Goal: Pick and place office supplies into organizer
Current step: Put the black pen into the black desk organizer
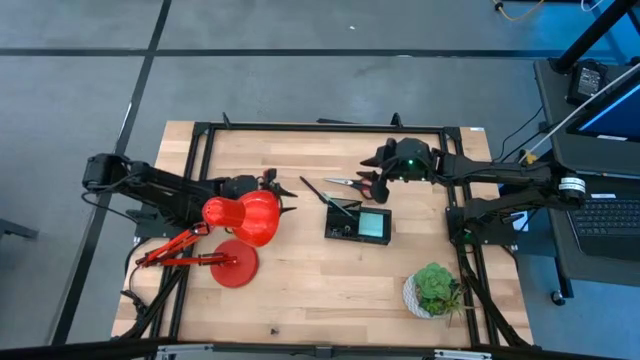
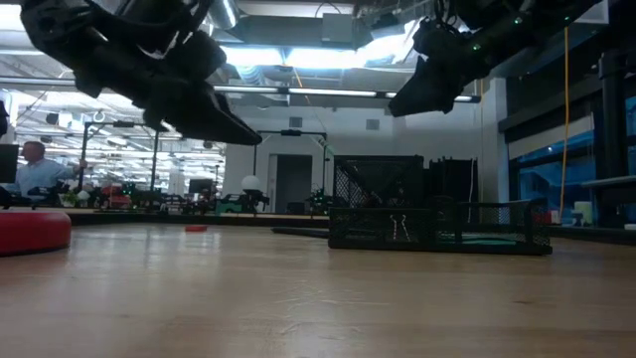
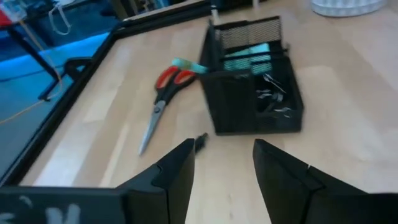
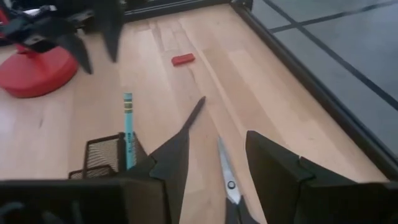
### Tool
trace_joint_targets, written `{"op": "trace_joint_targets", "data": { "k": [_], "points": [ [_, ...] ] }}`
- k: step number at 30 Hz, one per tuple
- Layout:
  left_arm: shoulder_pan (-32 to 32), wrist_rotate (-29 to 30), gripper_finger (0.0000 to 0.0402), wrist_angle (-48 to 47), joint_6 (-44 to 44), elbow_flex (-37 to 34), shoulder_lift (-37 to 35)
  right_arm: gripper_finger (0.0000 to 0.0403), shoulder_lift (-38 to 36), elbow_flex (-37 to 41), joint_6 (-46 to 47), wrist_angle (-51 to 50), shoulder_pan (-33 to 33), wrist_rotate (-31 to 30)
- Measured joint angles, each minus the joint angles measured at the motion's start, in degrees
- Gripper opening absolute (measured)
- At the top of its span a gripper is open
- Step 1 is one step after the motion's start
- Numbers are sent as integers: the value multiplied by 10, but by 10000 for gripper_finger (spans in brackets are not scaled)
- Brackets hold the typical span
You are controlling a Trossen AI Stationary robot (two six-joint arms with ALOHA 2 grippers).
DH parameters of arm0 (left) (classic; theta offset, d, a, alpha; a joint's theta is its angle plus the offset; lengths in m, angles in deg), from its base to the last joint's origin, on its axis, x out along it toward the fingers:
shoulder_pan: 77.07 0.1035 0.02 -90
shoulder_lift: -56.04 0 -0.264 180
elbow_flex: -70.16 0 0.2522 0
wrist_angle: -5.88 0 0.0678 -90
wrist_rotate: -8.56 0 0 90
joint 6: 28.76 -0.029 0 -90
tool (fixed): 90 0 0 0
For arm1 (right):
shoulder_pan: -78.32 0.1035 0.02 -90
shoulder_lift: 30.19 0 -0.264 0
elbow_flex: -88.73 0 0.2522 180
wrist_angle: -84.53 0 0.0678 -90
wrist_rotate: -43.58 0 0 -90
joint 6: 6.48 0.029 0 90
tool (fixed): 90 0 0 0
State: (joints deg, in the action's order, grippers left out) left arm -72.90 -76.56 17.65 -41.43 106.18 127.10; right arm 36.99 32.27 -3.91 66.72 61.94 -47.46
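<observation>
The right hand [image 1: 372,180] hovers released above the red-handled scissors [image 1: 352,183], its fingers [image 4: 273,163] spread on either side of the blades in the right wrist view, touching nothing. The scissors lie flat on the wooden worktop [image 1: 320,290] just beside the back of the black organizer [image 1: 357,223], which already holds a light-blue pad [image 1: 374,226] in one compartment and a teal pen [image 4: 128,127] standing at its end. A thin black pen [image 1: 313,189] lies loose nearby, and a small red piece [image 4: 183,60] sits farther off. The left hand [image 1: 285,196] moves, open, near the red desk lamp [image 1: 243,217], facing the organizer. The step in hand appears to be the left hand's approach to the loose black pen; the next move calls for reaching on to the pen and closing on it, then a lift clear of the organizer's wall.
</observation>
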Motion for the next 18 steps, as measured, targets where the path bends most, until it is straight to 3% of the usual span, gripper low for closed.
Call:
{"op": "trace_joint_targets", "data": {
  "k": [5,12,18],
  "points": [
    [43,-13,156,0,-6,26,40,162,0,0,-6,-2,0,9],
    [107,-131,153,-1,-45,89,153,162,0,0,-15,-7,0,9],
    [144,-195,153,-2,-111,150,241,162,0,0,-16,-12,0,9]
  ]
}}
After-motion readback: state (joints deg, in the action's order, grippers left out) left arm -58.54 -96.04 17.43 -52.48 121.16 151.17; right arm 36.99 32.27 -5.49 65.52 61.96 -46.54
